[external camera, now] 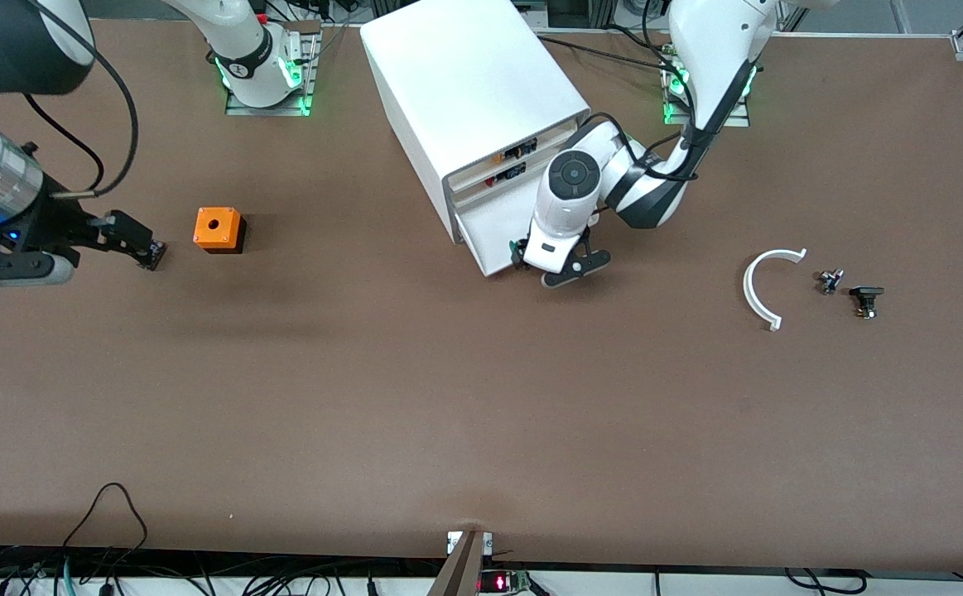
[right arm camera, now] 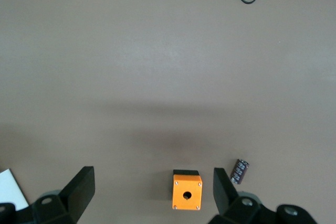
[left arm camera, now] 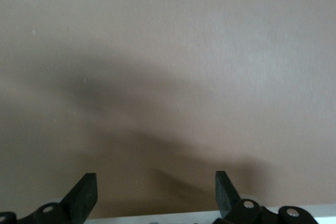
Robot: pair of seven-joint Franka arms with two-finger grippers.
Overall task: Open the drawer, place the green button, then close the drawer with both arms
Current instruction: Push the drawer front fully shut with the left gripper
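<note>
The white cabinet [external camera: 464,99] stands at the robots' side of the table, its two upper drawers showing orange and red parts. Below them is the drawer [external camera: 493,236]; how far out it is I cannot tell. My left gripper [external camera: 543,269] hangs low in front of it, open and holding nothing [left arm camera: 156,182], with a white edge [left arm camera: 157,217] between the fingers. The button seems to be the green thing by my left gripper's finger. My right gripper [external camera: 140,242] is moving, open [right arm camera: 153,177], beside the orange cube [external camera: 218,229] [right arm camera: 187,190].
A white curved strip [external camera: 767,285] and a small black part [external camera: 866,300] lie beside another small dark part. A small flat black part [right arm camera: 240,171] lies by the right gripper's finger. A black cable loop [external camera: 113,513] rests on the table's edge nearest the front camera.
</note>
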